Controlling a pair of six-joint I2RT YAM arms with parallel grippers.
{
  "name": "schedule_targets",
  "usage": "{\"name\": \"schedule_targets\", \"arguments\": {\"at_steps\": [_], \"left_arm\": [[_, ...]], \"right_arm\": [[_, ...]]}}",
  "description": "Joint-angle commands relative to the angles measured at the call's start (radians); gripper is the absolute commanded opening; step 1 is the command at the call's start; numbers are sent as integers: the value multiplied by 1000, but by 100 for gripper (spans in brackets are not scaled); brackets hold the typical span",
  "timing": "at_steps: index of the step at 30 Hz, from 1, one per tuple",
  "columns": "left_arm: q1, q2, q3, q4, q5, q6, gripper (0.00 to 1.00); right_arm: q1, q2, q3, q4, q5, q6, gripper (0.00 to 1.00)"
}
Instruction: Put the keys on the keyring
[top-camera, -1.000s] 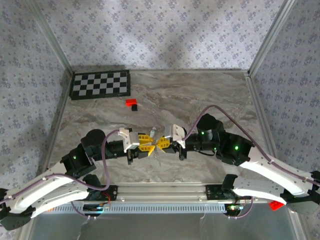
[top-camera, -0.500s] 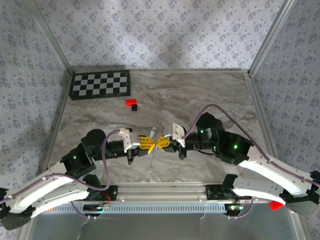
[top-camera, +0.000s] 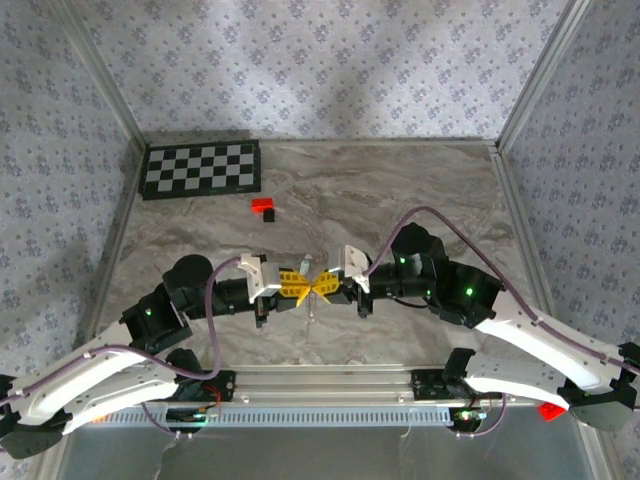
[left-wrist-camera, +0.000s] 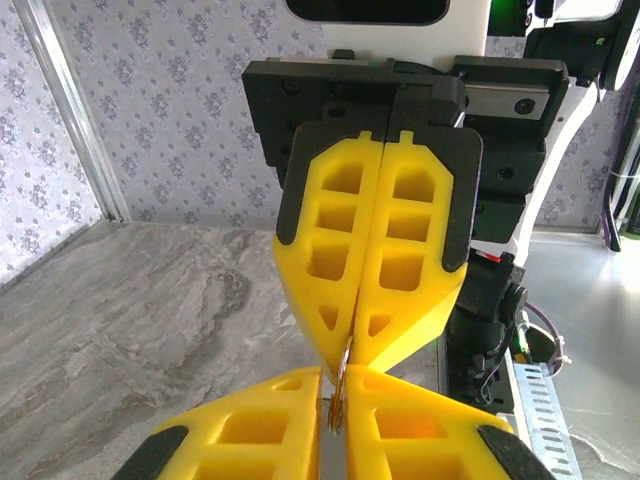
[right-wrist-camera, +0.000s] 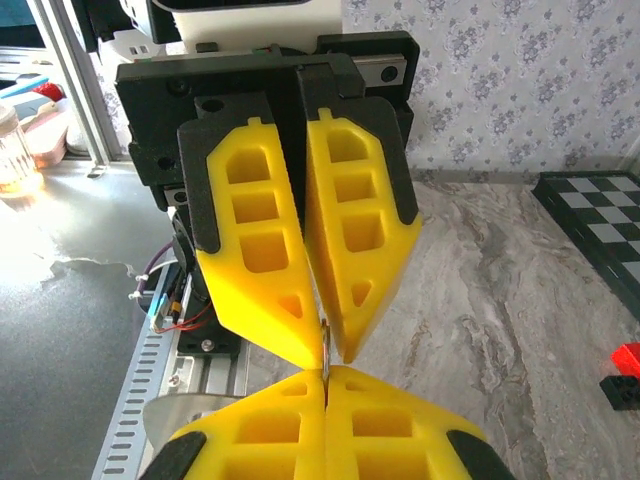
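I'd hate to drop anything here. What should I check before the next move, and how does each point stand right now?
1. Right hand shut on the thin metal piece: ok.
2. Left hand gripping that piece: cannot tell; a slit shows between its fingers.
3. What the piece is, whether anything is threaded: cannot tell, too small.
4. Hands meet tip to tip above the table: ok.
5. Red block far from both hands: ok.
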Motion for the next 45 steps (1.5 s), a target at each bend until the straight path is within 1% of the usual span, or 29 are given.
{"name": "schedule_targets", "arguments": {"at_steps": [1,3,8,14,15,18,21,22,24,25,28,31,33,36,40,42,45], "left_arm": [[-4,6,47,11,0,17,14],[-4,10,51,7,1,23,12],[-4,13,48,16,0,24,0],[-4,13,43,39,-4,21,0],[-3,12,42,41,-9,19,0],[-4,4,35,26,-35,14,0],[-4,-7,26,-6,-67,12,0],[-4,-13,23,-9,-70,10,0],[-4,-29,10,-11,-79,0,0],[-4,-35,6,-15,-85,-5,0],[-4,-54,4,-55,-101,-17,0],[-4,-77,-11,-81,-144,-43,0],[-3,-82,-16,-107,-178,-61,0],[-4,-88,-30,-131,-223,-87,0],[-4,-114,-67,-126,-254,-129,0],[-4,-129,-79,-136,-271,-143,0],[-4,-149,-99,-140,-300,-161,0]], "right_arm": [[-5,-31,6,16,-41,-8,0],[-11,-32,7,13,-48,-11,0],[-19,-34,-7,29,-55,-5,0],[-24,-33,-9,29,-33,10,0],[-24,-34,-3,21,-34,18,6],[-24,-45,8,10,-18,58,37],[-25,-68,4,1,23,95,61],[-25,-74,2,-10,30,105,68],[-32,-91,-9,-25,44,143,91],[-39,-97,-15,-30,51,156,99],[-64,-106,-35,-45,72,209,100],[-94,-97,-65,-51,132,268,100],[-134,-62,-60,-86,177,307,100],[-191,-11,-48,-123,202,359,100],[-212,59,-26,-150,271,406,100],[-220,118,-6,-183,318,431,100],[-239,208,4,-189,344,474,100]]}}
